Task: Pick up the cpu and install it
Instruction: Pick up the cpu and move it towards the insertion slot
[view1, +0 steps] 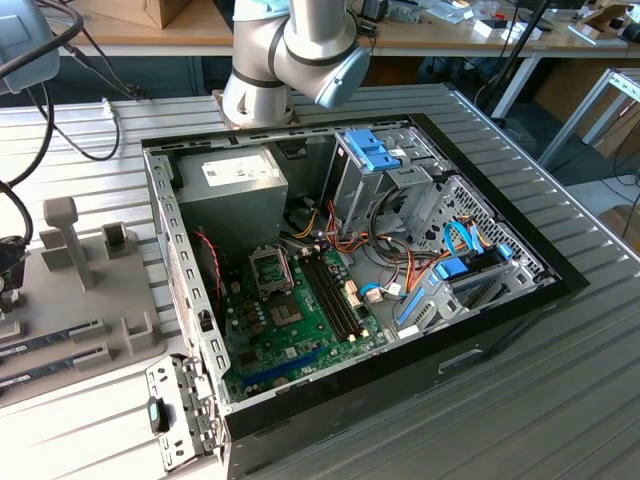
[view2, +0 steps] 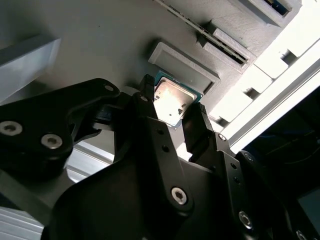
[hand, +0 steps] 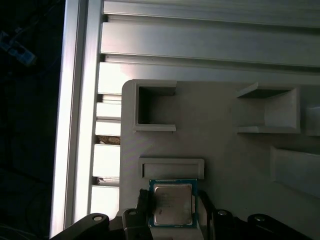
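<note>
The cpu (view2: 172, 100) (hand: 172, 204) is a flat square chip with a silvery top and a thin green rim. In both wrist views it sits between my gripper's (view2: 173, 98) (hand: 172, 202) two black fingers (view2: 196, 125), which press against its opposite sides. It is just beside a low raised ridge (hand: 171, 167) of the grey holder plate (hand: 225, 150). Whether the chip rests on the plate or hangs just above it, I cannot tell. In the exterior view the motherboard's empty socket (view1: 270, 268) lies inside the open computer case (view1: 340, 270).
The holder plate (view1: 100, 290) lies at the exterior view's left of the case, with upright posts and long memory sticks (view1: 50, 340). The arm's base (view1: 290, 50) stands behind the case. Cables, drive bays and a power supply (view1: 235, 185) crowd the case.
</note>
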